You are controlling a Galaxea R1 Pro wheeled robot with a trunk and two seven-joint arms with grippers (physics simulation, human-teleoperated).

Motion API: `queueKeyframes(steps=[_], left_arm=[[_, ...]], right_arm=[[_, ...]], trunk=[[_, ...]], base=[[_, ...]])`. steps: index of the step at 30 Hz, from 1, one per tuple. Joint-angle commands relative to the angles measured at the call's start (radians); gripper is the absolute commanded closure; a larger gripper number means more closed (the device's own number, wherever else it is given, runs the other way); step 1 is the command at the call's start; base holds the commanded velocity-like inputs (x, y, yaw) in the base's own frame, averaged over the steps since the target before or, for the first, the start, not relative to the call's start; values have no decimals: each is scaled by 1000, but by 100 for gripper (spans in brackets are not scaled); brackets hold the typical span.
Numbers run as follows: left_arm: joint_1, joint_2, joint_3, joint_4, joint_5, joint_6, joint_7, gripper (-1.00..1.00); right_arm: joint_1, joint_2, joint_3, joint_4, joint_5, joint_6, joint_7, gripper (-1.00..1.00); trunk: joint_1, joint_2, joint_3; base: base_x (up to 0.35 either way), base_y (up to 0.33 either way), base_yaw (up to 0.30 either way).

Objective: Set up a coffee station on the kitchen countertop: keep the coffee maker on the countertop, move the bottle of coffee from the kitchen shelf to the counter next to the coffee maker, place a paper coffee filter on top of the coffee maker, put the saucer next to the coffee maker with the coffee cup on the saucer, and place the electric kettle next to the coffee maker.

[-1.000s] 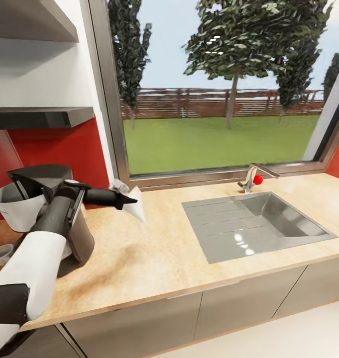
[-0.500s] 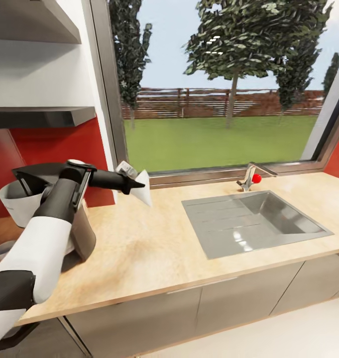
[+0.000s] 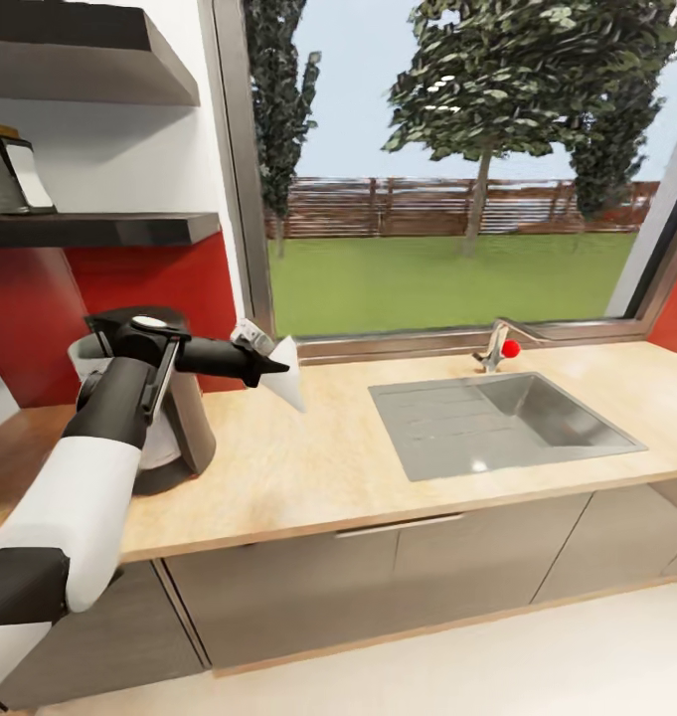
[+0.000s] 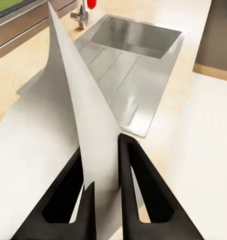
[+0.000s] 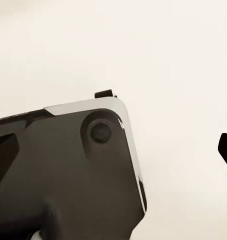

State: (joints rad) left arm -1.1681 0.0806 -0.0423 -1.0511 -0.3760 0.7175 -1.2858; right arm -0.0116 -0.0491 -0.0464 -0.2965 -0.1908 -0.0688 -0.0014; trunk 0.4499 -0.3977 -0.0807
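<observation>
Paper coffee filter [image 4: 88, 115] pinched flat between the left gripper [image 3: 263, 364] fingers, its cone reaching past the fingertips toward the window. It hangs in the air above the table [image 3: 308, 467], just right of the coffee maker [image 3: 174, 413]. Held off to the side, likely for a clear swing onto the machine's top. Right gripper: cannot tell its state. Sink [image 3: 497, 423] well apart, further right.

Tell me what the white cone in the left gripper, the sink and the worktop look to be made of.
Paper coffee filter: thin matte white sheet, probably paper; it is seen edge-on between the left gripper fingers. Sink: brushed metal, likely stainless steel, with soft highlights and drainer ridges. Kitchen countertop: light tan with wood grain, satin; solid wood or laminate cannot be told.
</observation>
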Motion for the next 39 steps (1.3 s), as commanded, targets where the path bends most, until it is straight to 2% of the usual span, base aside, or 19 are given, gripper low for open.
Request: queueKeyframes(steps=[1, 11, 15, 17, 22, 28, 35, 39], left_arm=[[-1, 0, -1, -1, -8, 3, -6, 100], [-1, 2, 1, -2, -9, 3, -6, 100], [-2, 7, 3, -4, -7, 3, -6, 100], [-2, 10, 5, -55, -6, 3, -6, 100], [-16, 19, 8, -71, -9, 4, -6, 100], [-46, 42, 8, -73, -9, 5, -6, 100], [-102, 45, 9, -72, -11, 8, -6, 100], [-138, 45, 10, -72, -11, 53, -5, 100]], right_arm=[[-1, 0, 0, 0, -9, -3, 0, -100], [-1, 0, 1, -1, -9, -3, 0, -100], [-1, 0, 0, -1, -9, -3, -2, -100], [-1, 0, 1, 0, -8, -3, -2, -100], [-1, 0, 1, 0, -8, -3, -2, -100], [-1, 0, 1, -1, -8, -3, -2, -100], [-1, -3, 0, -2, -8, -3, 0, -100], [-1, -3, 0, -4, -9, -3, 2, -100]], trunk=[[0, -2, -2], [0, -2, -1], [0, -2, -1], [0, -2, -1], [0, -2, -1], [0, -2, -1], [0, -2, -1], [0, -2, -1]], base=[[-287, -188, 215], [-283, -149, 71], [-84, -15, 153], [-5, -1, 269], [-1, 0, 276], [0, 0, 277], [0, 0, 119], [0, 0, 8]])
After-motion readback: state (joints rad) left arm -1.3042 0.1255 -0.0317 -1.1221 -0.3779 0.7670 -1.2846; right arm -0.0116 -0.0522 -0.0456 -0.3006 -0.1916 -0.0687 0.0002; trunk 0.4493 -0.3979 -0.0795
